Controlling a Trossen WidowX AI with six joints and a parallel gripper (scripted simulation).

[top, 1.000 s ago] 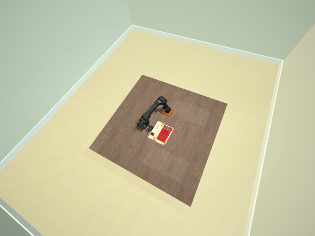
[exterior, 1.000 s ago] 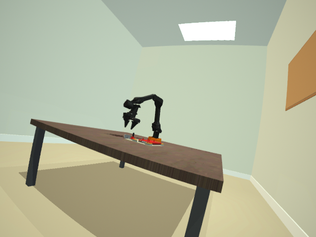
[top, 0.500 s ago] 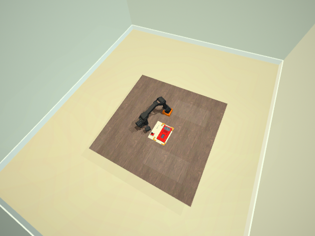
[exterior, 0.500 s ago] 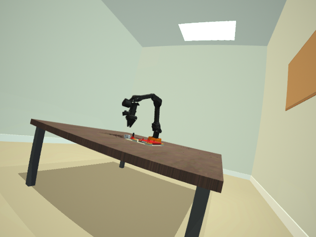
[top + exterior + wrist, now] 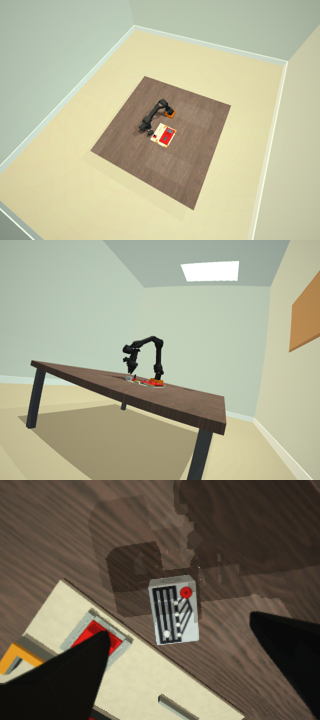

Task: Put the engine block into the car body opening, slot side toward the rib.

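The engine block is a small light grey block with black slots and a red dot on its upper face. It lies on the table just beside the cream board's edge. My gripper is open and empty above the block, its fingertips to either side of it in the wrist view. The red car body lies on the board, with grey and dark areas in it. Which of these is the opening, and the rib, is too small to tell. The gripper hides the block in the top view.
The cream board has orange corner brackets. A red square piece in a grey frame, with a black upright knob, sits near the block. The left finger partly covers it in the wrist view. A thin grey bar lies on the board.
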